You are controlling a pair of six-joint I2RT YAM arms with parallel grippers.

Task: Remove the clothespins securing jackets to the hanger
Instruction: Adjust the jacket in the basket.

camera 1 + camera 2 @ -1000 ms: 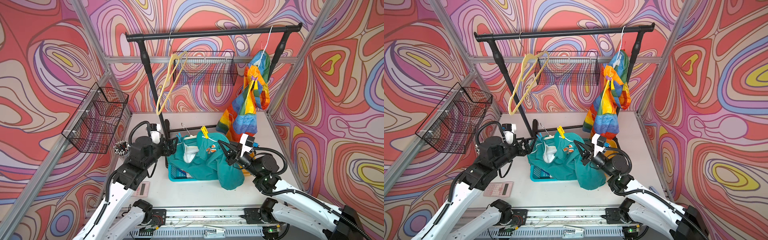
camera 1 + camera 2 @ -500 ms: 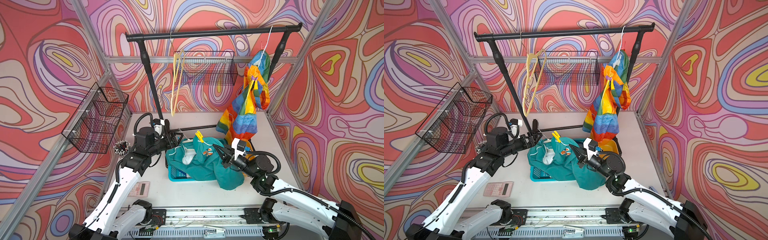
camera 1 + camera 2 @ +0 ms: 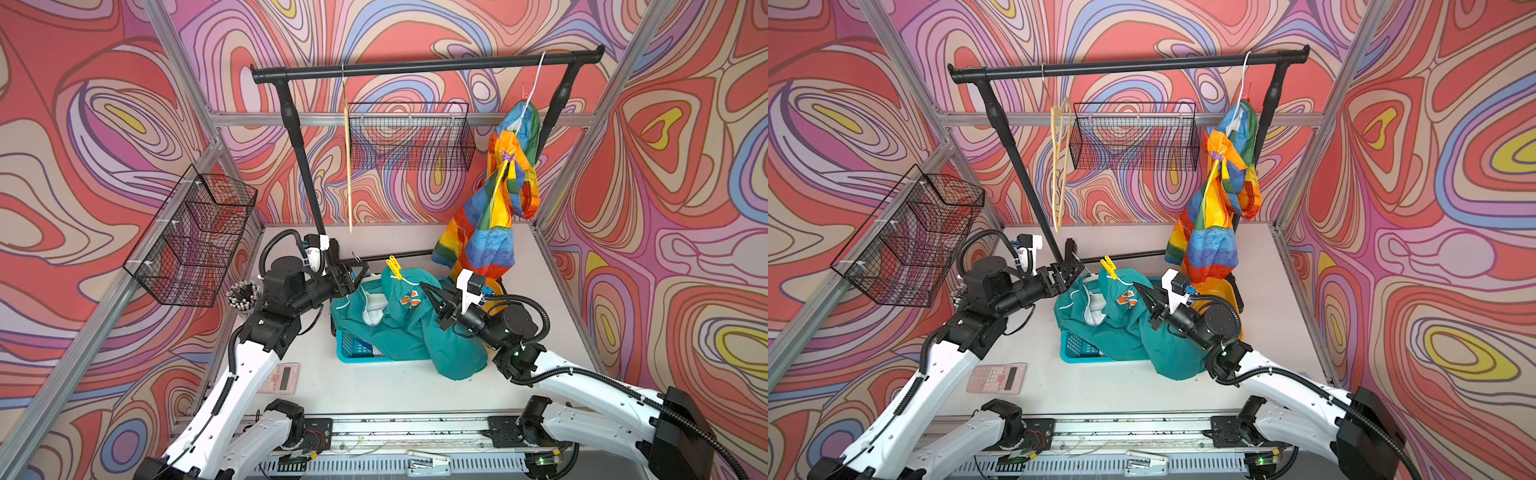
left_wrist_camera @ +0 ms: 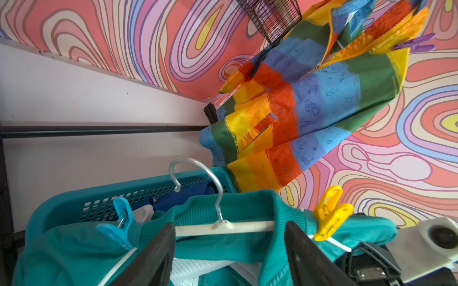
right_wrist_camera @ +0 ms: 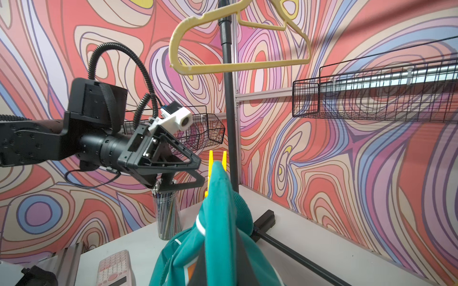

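A teal jacket (image 3: 399, 328) (image 3: 1121, 328) on a white hanger (image 4: 223, 226) is held up over the teal basket (image 3: 353, 353). A yellow clothespin (image 3: 394, 266) (image 3: 1108, 266) (image 4: 327, 213) (image 5: 216, 161) sits on one shoulder and a blue clothespin (image 4: 119, 222) on the other. My right gripper (image 3: 424, 286) (image 3: 1138, 286) (image 5: 218, 247) is shut on the jacket's shoulder below the yellow pin. My left gripper (image 3: 355, 274) (image 3: 1073, 270) (image 4: 229, 237) is open, its jaws either side of the collar and hanger bar. The rainbow jacket (image 3: 494, 220) (image 3: 1217, 224) (image 4: 309, 99) hangs on the rail with a purple clothespin (image 3: 508, 156) (image 3: 1217, 156) (image 4: 416, 44).
An empty yellow hanger (image 3: 348, 166) (image 3: 1059, 166) (image 5: 235, 64) hangs from the black rail (image 3: 415, 68). Blue cloth (image 4: 183, 193) lies in the basket. A pen cup (image 3: 243, 295), a pink calculator (image 3: 280, 378) and two wire baskets (image 3: 195, 241) (image 3: 409, 141) are near.
My left arm has swung in to the jacket's collar and its jaws have narrowed a little. The right gripper has shifted the jacket slightly left. The empty hanger has turned edge-on.
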